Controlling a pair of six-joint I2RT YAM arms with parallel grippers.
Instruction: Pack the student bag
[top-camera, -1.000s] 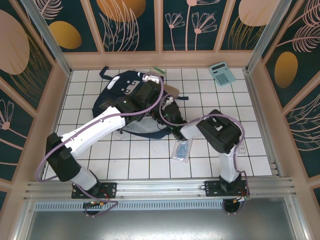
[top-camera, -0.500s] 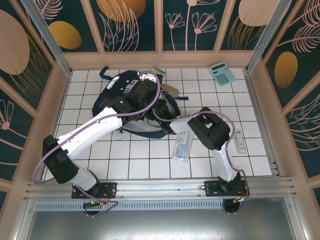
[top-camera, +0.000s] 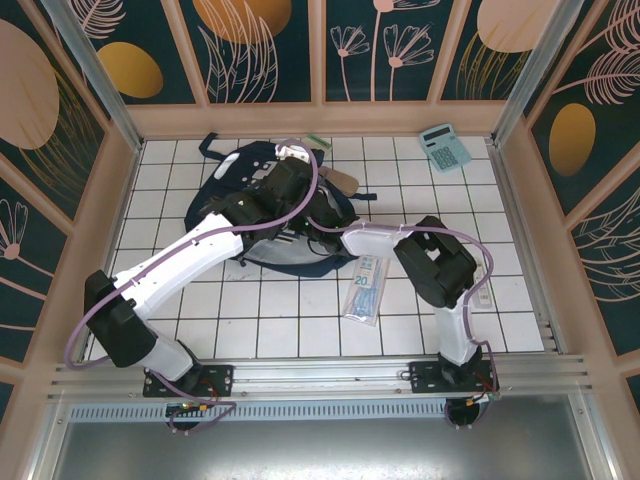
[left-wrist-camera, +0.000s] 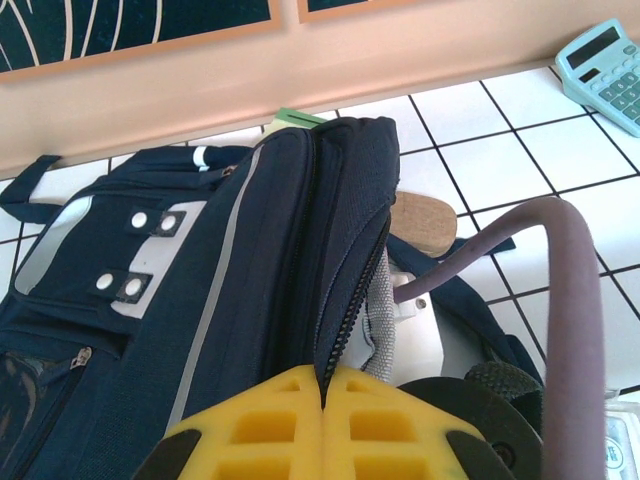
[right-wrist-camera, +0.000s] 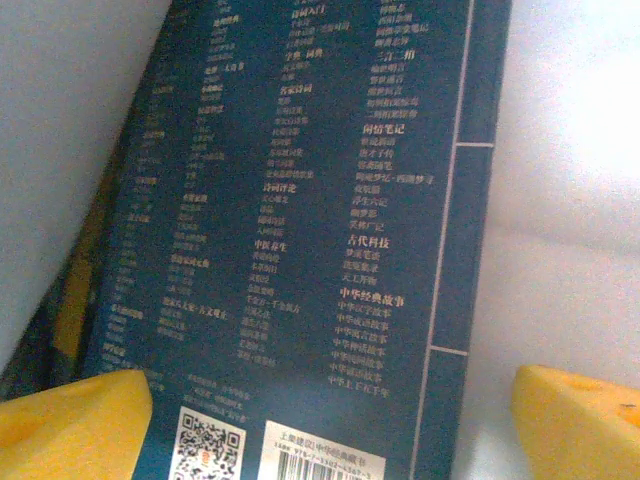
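From above, the bag (top-camera: 245, 180) lies flat on the white tiled table (top-camera: 300, 335), in its far-left part near the back wall. It is navy blue, with pale grey patches near its top and dark straps spread at the sides. The left arm (top-camera: 190, 255) reaches onto it from the near left. The right arm (top-camera: 375, 240) reaches across to its open right side. A turquoise calculator (top-camera: 445, 147) sits well apart in the far-right corner. A clear packet (top-camera: 365, 290) printed with "20" lies just in front of the bag.

At the left wrist, the bag shows a grey stripe running down its front. It also has two pale patches with round white snaps, an open zip and light grey lining. The left gripper (left-wrist-camera: 322, 420) has its yellow fingers (left-wrist-camera: 260, 425) pressed together, and the bag's zip edge runs into the seam between them. A tan wooden piece (left-wrist-camera: 425, 220) lies just beyond the bag.

At the right wrist, a dark blue book (right-wrist-camera: 300, 230) rests against pale lining. Its cover carries columns of small gold Chinese print, with headings such as 古代科技 and 中华经典故事. A QR code and a white barcode label sit at the bottom. The right gripper (right-wrist-camera: 325, 430) has its yellow fingers (right-wrist-camera: 575, 420) spread wide, clamped on nothing.
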